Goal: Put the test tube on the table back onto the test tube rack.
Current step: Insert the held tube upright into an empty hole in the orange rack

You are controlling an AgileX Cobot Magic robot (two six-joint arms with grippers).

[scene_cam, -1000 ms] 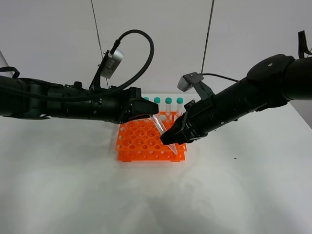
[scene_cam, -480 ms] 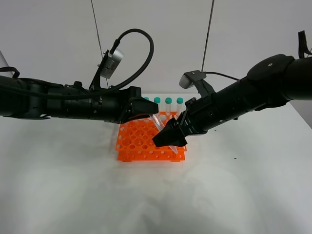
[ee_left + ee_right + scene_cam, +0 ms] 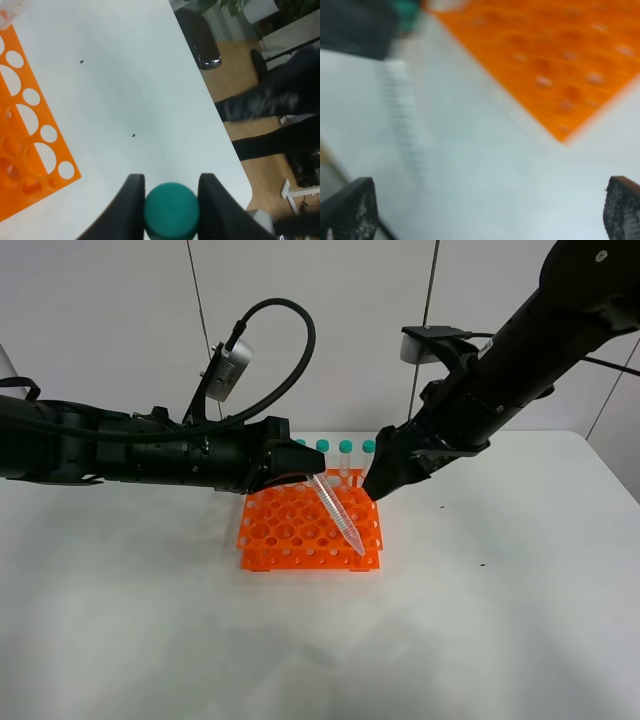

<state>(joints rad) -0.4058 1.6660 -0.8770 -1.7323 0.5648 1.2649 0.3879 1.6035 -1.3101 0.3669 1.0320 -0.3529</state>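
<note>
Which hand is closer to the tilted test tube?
Left. The left hand grips the test tube by its teal cap; the right hand hangs open, apart, by the far right corner of the rack.

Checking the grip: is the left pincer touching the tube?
Touching. In the left wrist view the left pincer clamps the tube at its cap, no gap.

The left tool (image 3: 171,197) clamps the test tube (image 3: 338,512) by its cap; the right tool (image 3: 381,480) hangs near it, jaws spread wide.
</note>
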